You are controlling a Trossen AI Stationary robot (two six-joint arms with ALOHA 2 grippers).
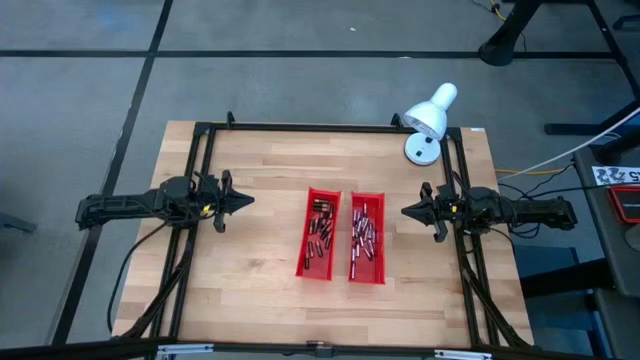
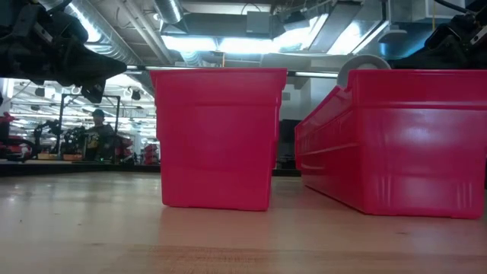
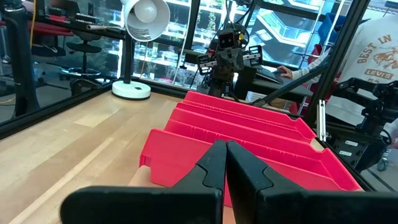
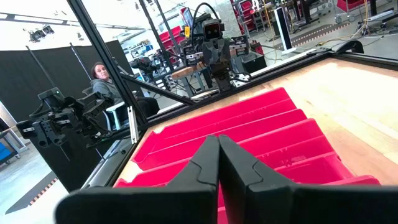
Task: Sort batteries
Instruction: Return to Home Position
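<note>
Two red trays stand side by side at the table's middle: the left tray and the right tray. Small silvery and dark batteries lie in the left tray, and more batteries lie in the right one. My left gripper hovers shut at the table's left side, pointing level toward the trays, with nothing in it. My right gripper hovers shut at the table's right side, pointing level toward the trays, also holding nothing. From each wrist view the shut fingers show above the red trays.
A white desk lamp stands at the table's far right corner. A black frame runs round the tabletop. Bare wood lies between each gripper and the trays. A person sits beyond the table's left side.
</note>
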